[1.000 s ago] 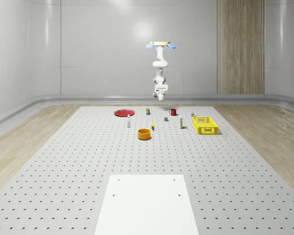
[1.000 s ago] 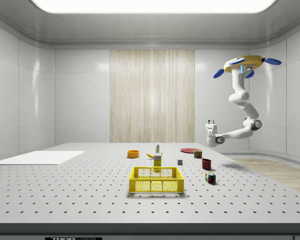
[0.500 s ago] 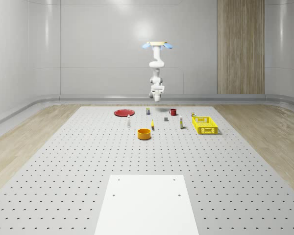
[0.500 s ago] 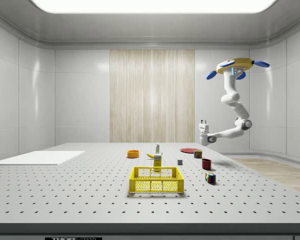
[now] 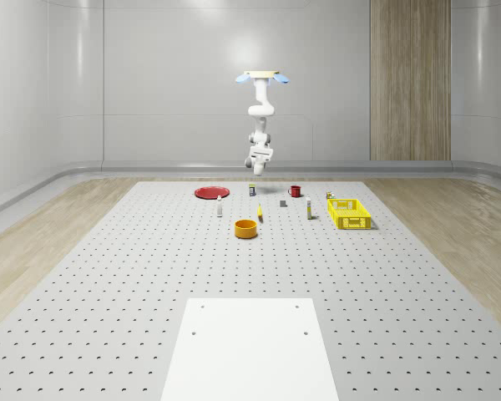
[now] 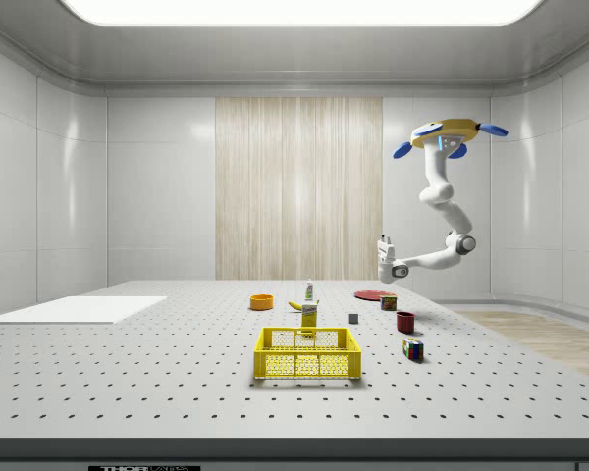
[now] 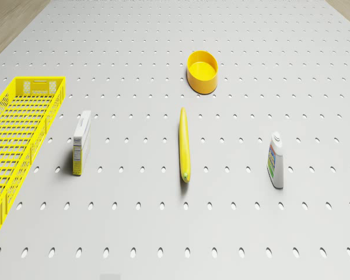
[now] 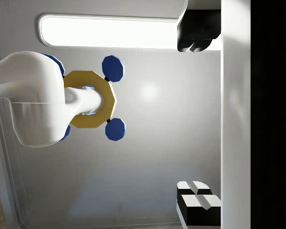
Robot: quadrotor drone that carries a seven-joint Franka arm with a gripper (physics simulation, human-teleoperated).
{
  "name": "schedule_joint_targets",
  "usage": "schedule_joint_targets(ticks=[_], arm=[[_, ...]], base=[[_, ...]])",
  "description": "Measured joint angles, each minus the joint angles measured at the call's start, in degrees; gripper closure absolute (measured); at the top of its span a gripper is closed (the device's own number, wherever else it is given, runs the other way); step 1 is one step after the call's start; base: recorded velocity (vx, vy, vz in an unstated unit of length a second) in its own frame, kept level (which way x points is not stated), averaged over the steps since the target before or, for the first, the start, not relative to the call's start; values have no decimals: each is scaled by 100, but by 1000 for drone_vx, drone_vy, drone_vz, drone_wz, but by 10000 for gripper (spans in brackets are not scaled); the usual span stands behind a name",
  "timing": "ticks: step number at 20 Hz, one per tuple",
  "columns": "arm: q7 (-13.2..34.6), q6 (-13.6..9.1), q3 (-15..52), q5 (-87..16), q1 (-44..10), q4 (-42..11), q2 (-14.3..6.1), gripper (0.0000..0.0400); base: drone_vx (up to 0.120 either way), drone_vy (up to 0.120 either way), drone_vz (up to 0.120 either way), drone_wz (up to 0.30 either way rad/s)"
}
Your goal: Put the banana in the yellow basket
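Drone (image 6: pixel 450 133) hovers high over the worktop's (image 5: pixel 150 276) far end; fingers (image 8: pixel 198 200) spread wide, holding nothing. Banana (image 7: pixel 184 144) lies apart from yellow basket (image 7: pixel 11 140)

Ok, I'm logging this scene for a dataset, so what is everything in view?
banana: one, yellow, between carton and bottle
basket: one, yellow, beside carton
bowl: one, orange, near banana
carton: one, white
bottle: one, white
plate: one, red, whole-scene view's far end
mug: one, red
can: one, dark, beside plate
grey cube: one
multicoloured cube: one
mat: one, white, near end
drone: yellow, blue rotors, hovering high near plate and mug
arm: white, hanging below drone
gripper: open, pointing upward
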Motion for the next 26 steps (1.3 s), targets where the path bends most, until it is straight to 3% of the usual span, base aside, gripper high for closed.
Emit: schedule_joint_targets(ticks=[5,9,12,15,17,20,26], arm=[[131,44,663,-940,-209,-164,-49,0],[368,118,1664,-2406,-546,-623,-160,0],[717,194,2702,-4046,-956,-1387,-332,0],[1296,194,3796,-5989,-1552,-2485,-573,0],[1791,77,4440,-7251,-2077,-3209,-740,0],[2555,-275,5205,-8773,-2999,-4007,-974,0],[3633,-992,6084,-10250,-4552,-4625,-1388,0]], base=[[120,-120,0,0],[120,-30,0,0],[120,0,0,0],[120,0,0,0],[120,0,-120,0],[120,0,-120,0],[120,0,-120,0]])
